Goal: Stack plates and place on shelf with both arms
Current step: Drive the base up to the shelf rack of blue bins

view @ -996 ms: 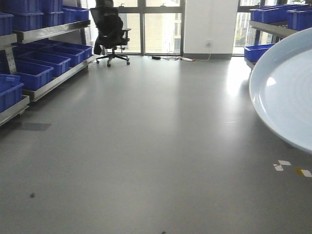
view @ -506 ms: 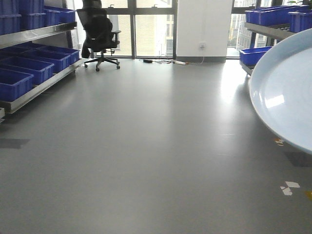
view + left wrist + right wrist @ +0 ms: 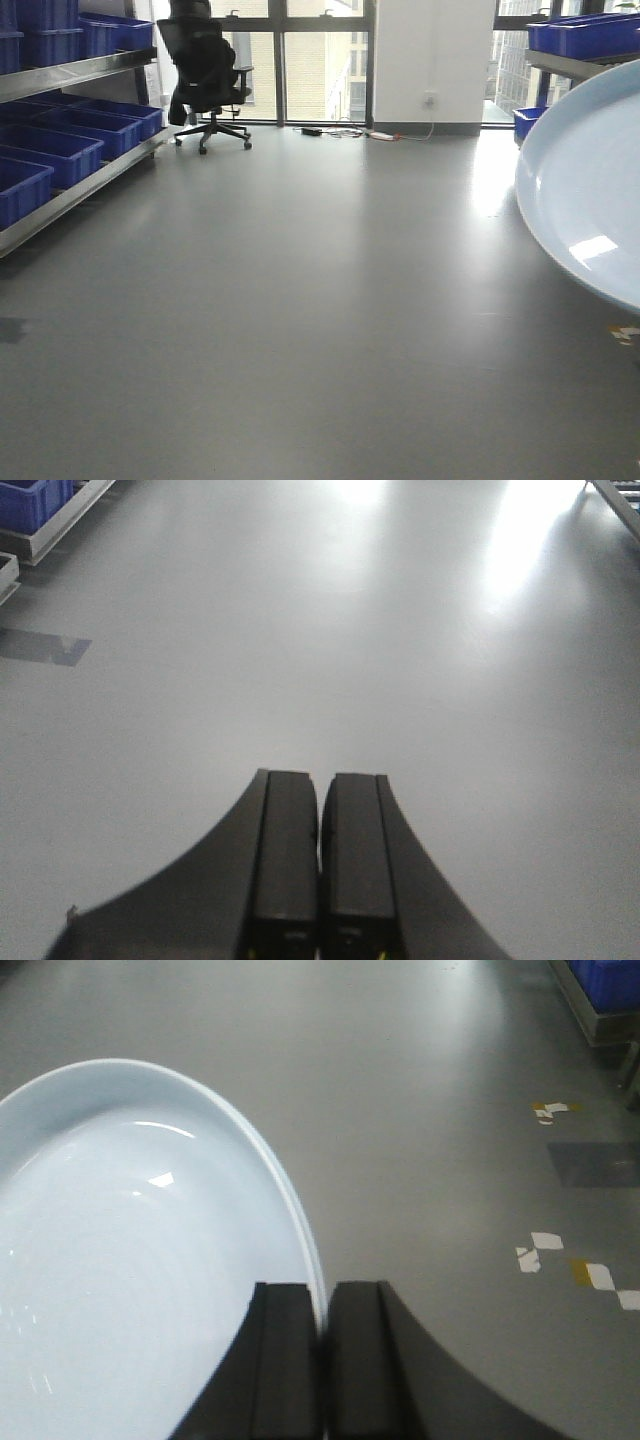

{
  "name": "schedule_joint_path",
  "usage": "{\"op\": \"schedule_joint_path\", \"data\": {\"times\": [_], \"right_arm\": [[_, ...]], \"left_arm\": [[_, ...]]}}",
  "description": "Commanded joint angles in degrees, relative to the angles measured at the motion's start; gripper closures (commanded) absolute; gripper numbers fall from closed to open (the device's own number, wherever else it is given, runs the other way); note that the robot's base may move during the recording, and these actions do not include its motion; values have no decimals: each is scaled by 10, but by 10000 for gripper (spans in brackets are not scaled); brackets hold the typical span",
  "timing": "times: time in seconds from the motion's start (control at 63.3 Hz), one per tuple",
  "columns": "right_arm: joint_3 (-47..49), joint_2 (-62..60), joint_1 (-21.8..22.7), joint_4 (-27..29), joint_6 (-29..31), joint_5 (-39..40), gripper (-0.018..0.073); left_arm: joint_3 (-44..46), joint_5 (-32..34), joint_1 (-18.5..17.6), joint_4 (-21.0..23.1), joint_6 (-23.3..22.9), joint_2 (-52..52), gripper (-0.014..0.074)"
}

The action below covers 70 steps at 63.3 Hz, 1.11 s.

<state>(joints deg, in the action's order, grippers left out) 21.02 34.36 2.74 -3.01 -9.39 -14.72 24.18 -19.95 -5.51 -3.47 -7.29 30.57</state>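
A large pale bluish-white plate (image 3: 590, 190) fills the right edge of the front view, tilted and held off the floor. In the right wrist view the same plate (image 3: 130, 1260) spreads to the left, and my right gripper (image 3: 322, 1285) is shut on its rim, one finger on each side. My left gripper (image 3: 320, 773) is shut with nothing between its fingers, hanging over bare grey floor. Neither arm shows in the front view. A metal shelf (image 3: 70, 190) with blue bins runs along the left wall.
A black office chair (image 3: 205, 75) stands at the far left by the windows. Another rack with blue bins (image 3: 580, 40) is at the far right. A white pillar (image 3: 430, 60) stands at the back. Tape marks (image 3: 575, 1265) dot the floor at right.
The whole room view has shifted: the left shelf slid outward to the left, and the floor tape marks dropped towards the lower right edge. The plate stays at the same place in the view.
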Motion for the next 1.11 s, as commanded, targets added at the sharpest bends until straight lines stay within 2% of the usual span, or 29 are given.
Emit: {"op": "schedule_joint_path", "data": {"times": [0.0,1.091], "right_arm": [[17,-2,4,1,2,59,503],[17,-2,4,1,2,51,503]], "left_arm": [[16,45,0,4,-5,2,510],[16,46,0,4,-5,2,510]]}}
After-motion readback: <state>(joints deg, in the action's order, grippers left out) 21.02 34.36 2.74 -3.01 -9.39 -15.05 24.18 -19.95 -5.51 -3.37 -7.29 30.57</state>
